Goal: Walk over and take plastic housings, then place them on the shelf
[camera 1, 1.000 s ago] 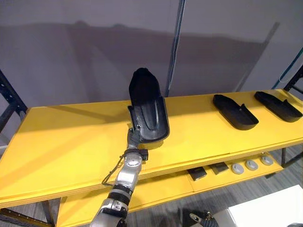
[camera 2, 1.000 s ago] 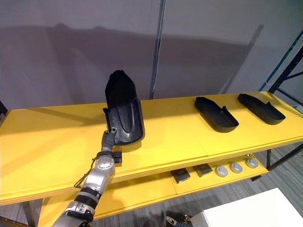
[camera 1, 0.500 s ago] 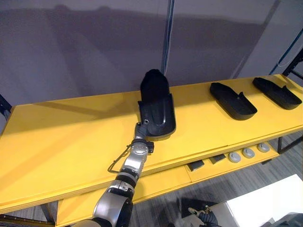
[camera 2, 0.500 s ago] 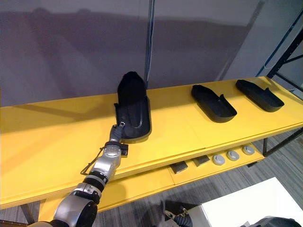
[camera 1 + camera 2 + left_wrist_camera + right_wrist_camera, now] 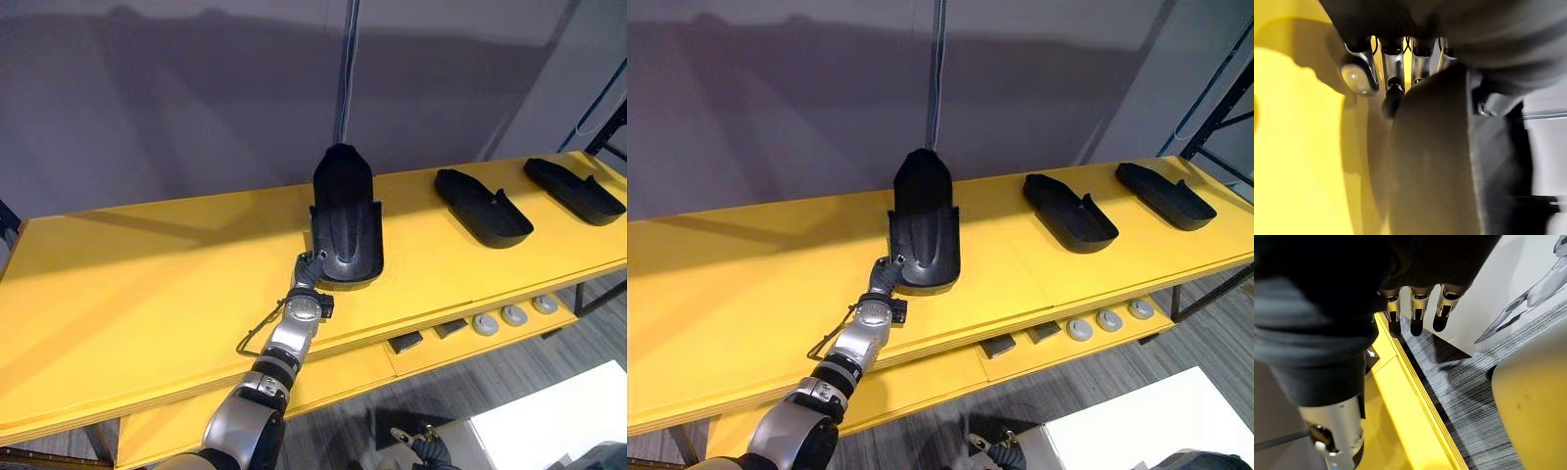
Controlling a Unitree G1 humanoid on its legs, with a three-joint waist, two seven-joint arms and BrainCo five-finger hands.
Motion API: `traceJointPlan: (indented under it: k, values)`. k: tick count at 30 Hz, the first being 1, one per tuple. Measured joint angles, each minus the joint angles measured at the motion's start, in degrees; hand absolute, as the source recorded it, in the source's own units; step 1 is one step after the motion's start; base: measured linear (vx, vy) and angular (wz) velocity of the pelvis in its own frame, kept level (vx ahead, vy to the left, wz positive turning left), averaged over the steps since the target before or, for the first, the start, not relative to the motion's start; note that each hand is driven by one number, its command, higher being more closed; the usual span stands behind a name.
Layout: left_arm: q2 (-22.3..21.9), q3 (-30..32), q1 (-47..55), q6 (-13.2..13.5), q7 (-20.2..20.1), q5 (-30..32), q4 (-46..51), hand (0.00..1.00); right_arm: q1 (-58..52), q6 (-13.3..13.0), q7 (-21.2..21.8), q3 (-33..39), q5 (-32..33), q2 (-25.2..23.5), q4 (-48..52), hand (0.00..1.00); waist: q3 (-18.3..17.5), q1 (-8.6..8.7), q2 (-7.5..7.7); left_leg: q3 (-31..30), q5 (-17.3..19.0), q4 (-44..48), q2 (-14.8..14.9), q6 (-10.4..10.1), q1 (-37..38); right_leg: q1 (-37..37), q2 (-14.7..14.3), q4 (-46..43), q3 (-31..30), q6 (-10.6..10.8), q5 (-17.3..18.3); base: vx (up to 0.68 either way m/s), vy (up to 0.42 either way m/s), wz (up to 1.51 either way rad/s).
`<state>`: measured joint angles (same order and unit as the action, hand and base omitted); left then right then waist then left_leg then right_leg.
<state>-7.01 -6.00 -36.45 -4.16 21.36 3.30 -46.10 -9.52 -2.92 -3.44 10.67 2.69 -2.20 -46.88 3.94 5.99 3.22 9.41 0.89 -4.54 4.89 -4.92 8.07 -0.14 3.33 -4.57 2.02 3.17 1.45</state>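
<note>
Housing gripped at its near end on the yellow shelf

A black plastic housing (image 5: pixel 345 215) is seen lengthwise on the top board of the yellow shelf (image 5: pixel 137 284), with its rounded far end directed toward the grey wall (image 5: pixel 176 108). Its near left corner is clasped by the left hand (image 5: pixel 307 264), whose fingers (image 5: pixel 1393 66) are curled at the rim. In the left wrist view the dark shell is pressed close against them. Whether the underside rests fully on the board cannot be told.

Two more housings are laid open side up farther along to the robot's right. A second housing (image 5: pixel 483 208) is set well apart from the held one, and a third housing (image 5: pixel 573 191) is placed just beside the second, near the shelf's right end.

On the lower board (image 5: pixel 353 372), grey discs (image 5: pixel 511 315) are lined up in a row, with dark blocks (image 5: pixel 405 342) beside them.

The right hand (image 5: pixel 1418 308) is shown hanging with relaxed fingers, nothing held, above the grey striped floor (image 5: pixel 1459 391).
</note>
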Motion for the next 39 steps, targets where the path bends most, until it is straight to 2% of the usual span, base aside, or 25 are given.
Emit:
traceJointPlan:
  k: [14,19,23,25,29,34,39]
  values:
    - [-0.1,-5.3,0.3,1.7,1.1,-5.5,0.3,0.0,1.2,0.1,-1.0,-0.7,0.0,0.0,-1.5,0.0,0.1,0.06,-0.01,-0.5,-0.2,0.1,-0.1,-0.5,-0.1,0.2,0.2,0.0,0.5,0.0,0.0,0.0,0.001,0.0]
    - [-1.1,-7.6,3.9,1.7,2.1,-5.5,5.4,0.0,1.4,0.4,-1.2,-0.7,0.0,0.1,-1.5,0.0,0.3,0.05,-0.02,-0.8,-0.2,0.2,-0.2,-0.5,-0.2,0.3,0.3,0.0,0.7,0.0,0.0,0.0,0.001,0.01]
    - [-2.0,-11.5,8.6,1.6,3.3,-5.2,13.3,0.0,0.9,0.4,-1.4,-1.9,0.0,0.2,-1.2,0.0,0.7,-0.04,0.03,-1.6,-0.4,0.2,-0.2,-0.4,-0.2,0.7,0.4,0.1,1.7,0.0,0.0,-0.01,0.003,0.1]
    - [-2.5,-13.3,9.5,1.5,3.4,-5.1,17.0,0.0,0.5,0.3,-1.6,-2.4,0.3,0.5,-0.9,0.0,0.7,-0.69,-0.02,-1.8,-0.3,0.3,-0.2,-0.4,-0.6,0.6,0.5,-0.2,1.7,0.1,0.3,-0.03,0.002,0.08]
    - [-2.5,-13.7,9.6,2.0,4.0,-1.2,27.6,0.0,0.1,0.3,-1.7,-3.0,0.3,0.7,-0.3,0.0,0.8,-0.79,0.0,-1.8,-0.3,0.3,-0.2,-0.3,-0.6,0.1,0.6,-1.6,1.7,0.1,1.3,0.0,0.0,0.01]
    - [-2.9,-13.5,9.2,3.3,4.9,6.7,38.0,0.0,-1.3,-0.4,-1.6,-3.0,0.3,0.8,0.9,0.0,0.7,-2.15,-0.04,-1.6,-0.2,0.5,-0.2,-0.2,-0.4,-0.1,0.6,-3.1,1.9,0.0,2.6,0.02,-0.002,0.05]
    - [-2.9,-13.7,9.2,3.7,4.0,10.0,43.5,0.0,-1.4,-0.7,-1.5,-3.0,0.3,0.7,0.9,0.0,0.7,-2.26,-0.06,-1.4,0.1,0.9,-0.3,0.0,-0.6,0.0,0.8,-3.2,2.0,0.0,2.9,0.0,0.0,0.0]
